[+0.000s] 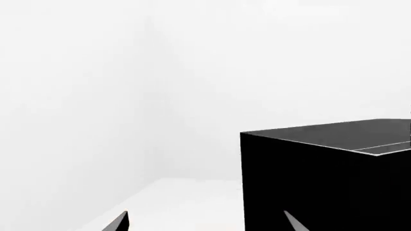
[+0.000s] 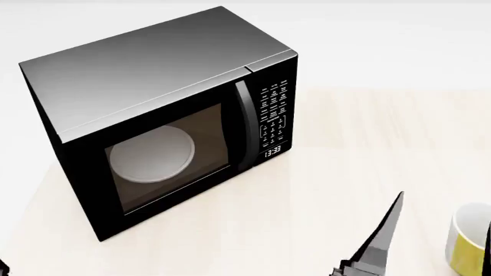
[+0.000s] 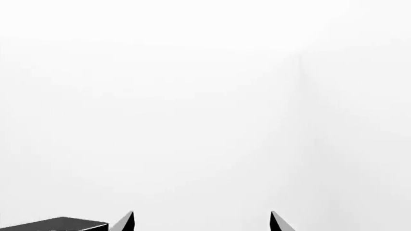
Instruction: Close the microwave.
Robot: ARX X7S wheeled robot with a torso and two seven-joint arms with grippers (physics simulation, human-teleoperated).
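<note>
Black microwave (image 2: 165,115) sits at the table's (image 2: 345,172) left end, toward the far edge, turned a little so its front faces the near right. Door (image 2: 169,152) looks flush with the front: its edge lines up with the keypad panel (image 2: 272,118), no gap visible along the handle (image 2: 244,123). White turntable plate (image 2: 151,154) shows through the glass. Clock display lit.

Judgement: closing appears done, or all but done. Whether the latch is fully seated cannot be told from this angle. If anything is left, it is a light press on the door's handle side.

Right gripper (image 3: 202,222): two dark fingertips set wide apart, nothing between them, aimed at blank white wall with only a corner of the microwave top at the frame edge. In the head view one finger (image 2: 383,241) rises near the table's near edge, well apart from the microwave, beside a yellow-and-white mug (image 2: 468,241) at the near right corner.

Left gripper (image 1: 205,222): tips likewise spread wide, empty, facing the microwave's dark side; contact not evident.
</note>
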